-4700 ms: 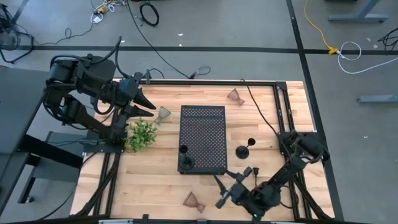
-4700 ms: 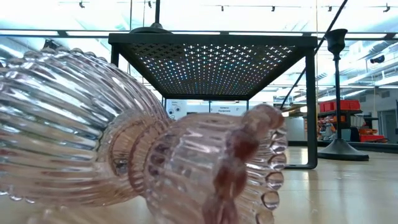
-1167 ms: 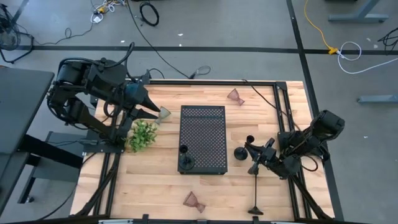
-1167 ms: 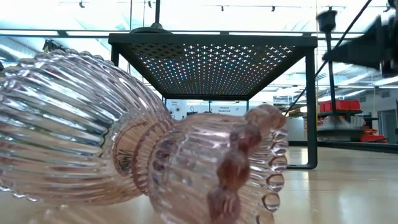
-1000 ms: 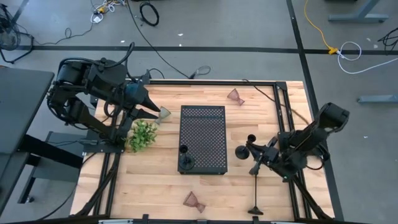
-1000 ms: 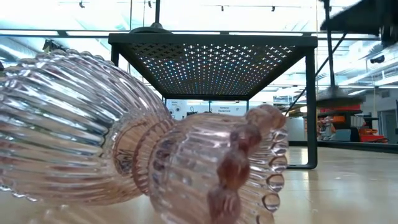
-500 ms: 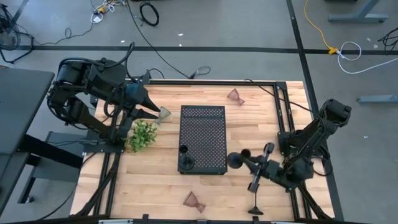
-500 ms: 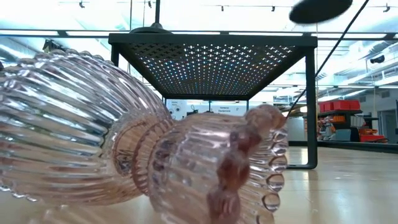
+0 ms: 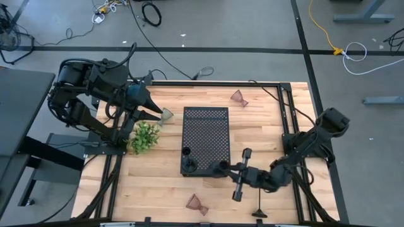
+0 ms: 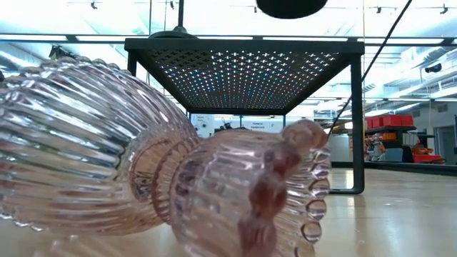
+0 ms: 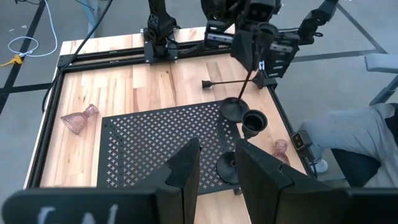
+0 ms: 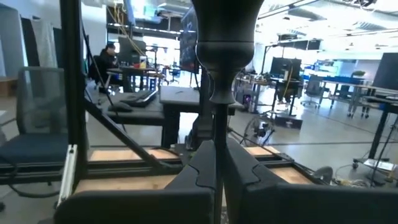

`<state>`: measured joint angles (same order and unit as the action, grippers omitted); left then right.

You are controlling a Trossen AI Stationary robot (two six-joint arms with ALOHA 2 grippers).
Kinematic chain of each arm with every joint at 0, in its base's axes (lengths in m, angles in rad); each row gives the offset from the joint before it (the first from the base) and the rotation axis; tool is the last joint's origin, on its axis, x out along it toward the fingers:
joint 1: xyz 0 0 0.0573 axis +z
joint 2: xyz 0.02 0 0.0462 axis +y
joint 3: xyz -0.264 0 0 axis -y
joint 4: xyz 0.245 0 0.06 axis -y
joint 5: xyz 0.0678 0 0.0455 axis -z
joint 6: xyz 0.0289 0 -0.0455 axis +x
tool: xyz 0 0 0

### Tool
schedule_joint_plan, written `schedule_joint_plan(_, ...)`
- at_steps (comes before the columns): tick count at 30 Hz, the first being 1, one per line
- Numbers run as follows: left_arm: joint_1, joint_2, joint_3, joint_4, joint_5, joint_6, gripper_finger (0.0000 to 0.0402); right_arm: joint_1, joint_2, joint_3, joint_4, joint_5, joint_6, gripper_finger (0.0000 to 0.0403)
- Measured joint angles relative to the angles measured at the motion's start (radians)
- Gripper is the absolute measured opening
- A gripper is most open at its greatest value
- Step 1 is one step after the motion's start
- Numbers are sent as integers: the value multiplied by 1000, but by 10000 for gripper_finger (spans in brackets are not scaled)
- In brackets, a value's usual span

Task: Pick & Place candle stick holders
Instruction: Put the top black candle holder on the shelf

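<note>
Hidden and cropped parts

In the low view the ribbed pink glass cup [image 10: 164, 171] fills the foreground and runs past the picture's edges, hiding most of the bench behind it; only the round base of a carried candle stick holder [image 10: 291, 7] shows, cut by the top edge.

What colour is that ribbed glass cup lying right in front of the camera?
The glass cup is pale pink, seen best in the low view.

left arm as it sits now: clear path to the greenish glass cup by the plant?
Probably yes. The left gripper hovers well above the level of the greenish glass cup, nothing between them, and its jaws are open and empty. The plant sprig lies off to the side.
</note>
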<state>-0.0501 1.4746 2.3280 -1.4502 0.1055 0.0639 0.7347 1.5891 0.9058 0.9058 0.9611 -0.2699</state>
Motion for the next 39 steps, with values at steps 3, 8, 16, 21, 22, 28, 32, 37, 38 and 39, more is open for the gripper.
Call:
schedule_joint_plan(3,0,0,0,0,0,0,107,-30,15,0,-2,-47,10,0)
schedule_joint_plan(8,0,0,0,0,0,1,107,-89,31,0,5,-136,51,0)
schedule_joint_plan(16,0,0,0,0,0,1,107,-132,31,0,-53,-195,108,0)
schedule_joint_plan(21,0,0,0,-1,0,20,107,-147,31,0,-77,-194,131,0)
schedule_joint_plan(22,0,0,0,-1,0,22,107,-149,31,0,-77,-194,131,0)
schedule_joint_plan(28,0,0,0,-1,0,27,107,-161,31,0,-104,-195,161,0)
schedule_joint_plan(32,0,0,0,-2,0,27,107,-163,31,0,-110,-195,165,0)
schedule_joint_plan(37,0,0,0,-2,0,27,107,-165,31,0,-110,-213,168,0)
schedule_joint_plan(38,0,0,0,-2,0,27,107,-167,31,0,-111,-219,168,0)
schedule_joint_plan(39,0,0,0,-2,0,27,107,-168,31,0,-112,-219,169,0)
